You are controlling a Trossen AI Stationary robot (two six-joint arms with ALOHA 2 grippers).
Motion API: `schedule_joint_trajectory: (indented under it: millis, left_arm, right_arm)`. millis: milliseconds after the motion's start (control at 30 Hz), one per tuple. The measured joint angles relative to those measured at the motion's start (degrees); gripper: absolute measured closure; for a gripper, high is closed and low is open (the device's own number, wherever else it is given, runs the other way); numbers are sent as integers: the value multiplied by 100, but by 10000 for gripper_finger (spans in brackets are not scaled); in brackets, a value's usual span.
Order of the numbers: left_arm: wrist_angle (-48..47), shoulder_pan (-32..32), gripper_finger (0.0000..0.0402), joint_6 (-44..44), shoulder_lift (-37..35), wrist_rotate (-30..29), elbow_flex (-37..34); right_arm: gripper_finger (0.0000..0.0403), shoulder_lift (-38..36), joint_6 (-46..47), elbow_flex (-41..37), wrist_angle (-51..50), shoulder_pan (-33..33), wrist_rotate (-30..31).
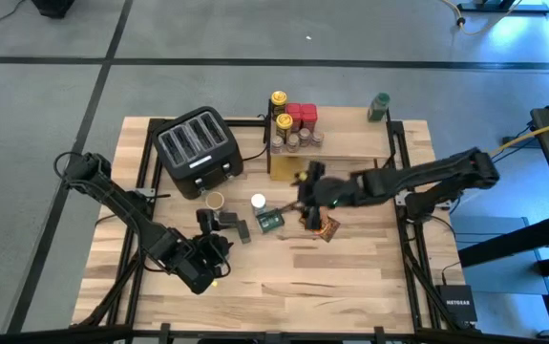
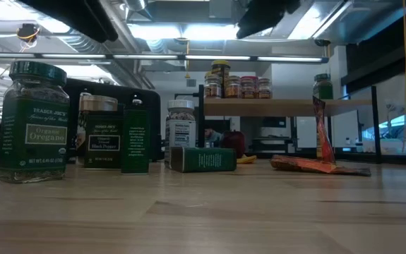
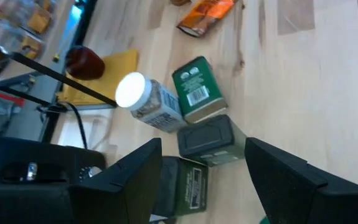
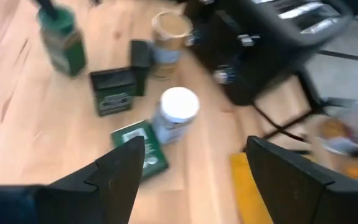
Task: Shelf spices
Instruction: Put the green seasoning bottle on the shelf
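1. Right now the spices are split: several jars (image 1: 293,129) already sit on the shelf (image 1: 350,143), a green-lidded jar (image 1: 378,106) at its far corner; the rest lie loose on the table (image 1: 350,277) in front of the toaster (image 1: 196,148).
2. Loose group: white-lidded jar (image 4: 174,112) touching a flat green tin (image 4: 142,149), a dark tin (image 4: 111,90) nearby, tan-lidded jar (image 4: 166,34), oregano jar (image 2: 32,120), orange foil packets (image 1: 324,227) just beside.
3. Handling, judged: jars look glass, rigid, smooth, likely slippery and breakable if dropped; you grab across the body below the lid. Tins stiff and light; take across the narrow sides. Packets soft and crinkly; pinch an edge.
4. Right gripper (image 4: 188,180) hangs to the right of the white-lidded jar and flat tin, fingers spread wide, holding nothing.
5. Left gripper (image 3: 203,180) is near the dark tins at the table's left front, fingers wide, empty.
6. Probably white-lidded jar next; mind knocking the flat tin touching it.
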Motion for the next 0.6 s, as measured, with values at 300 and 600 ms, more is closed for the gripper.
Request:
schedule_joint_trajectory:
  millis: [300,600]
  left_arm:
    - [-53,259,178,174,-223,1643,0]
    - [-365,356,178,-379,-501,2760,-17]
  right_arm:
    - [118,1032,-291,-2,808,445,-141]
    - [118,1234,-152,-2,886,509,-150]
